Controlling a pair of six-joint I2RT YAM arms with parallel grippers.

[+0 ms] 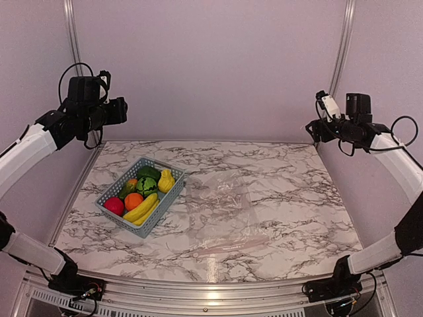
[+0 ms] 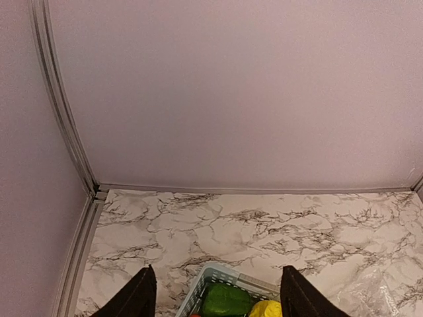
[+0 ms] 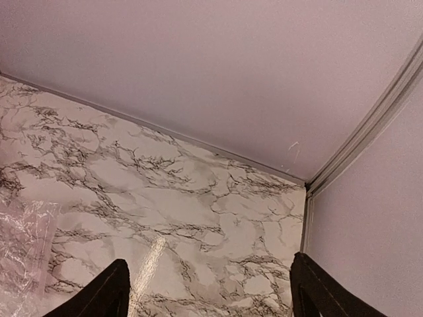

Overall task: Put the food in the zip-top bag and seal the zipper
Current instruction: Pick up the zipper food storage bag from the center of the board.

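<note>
**Both arms raised, jaws apart; food in the basket, bag flat on the table**

Top view: The left gripper (image 1: 117, 111) and the right gripper (image 1: 313, 128) are held high at the far corners, well apart from everything on the marble table (image 1: 310, 198). The food is gathered in a blue-grey slotted basket (image 1: 108, 197) on the left half of the table: a red apple (image 1: 114, 205), an orange (image 1: 133, 200), a yellow banana (image 1: 141, 210), a striped melon (image 1: 146, 185), a yellow pear (image 1: 166, 180), a green piece (image 1: 149, 172) and a green-orange piece (image 1: 127, 189). The zip-top bag (image 1: 231, 205) is laid flat just right of the basket, with nothing seen inside it. The zipper (image 1: 231, 249) is seen as a faint strip along the bag's near edge.

Left wrist view: The fingers (image 2: 140, 296) are spread wide with nothing held between them. Below them the basket's far rim, the green piece and the pear are glimpsed, with a corner of the bag at lower right.

Right wrist view: The fingers (image 3: 112, 290) are likewise spread and nothing is gripped. Only bare marble lies beneath, with a crinkled edge of the bag at far left.
</note>
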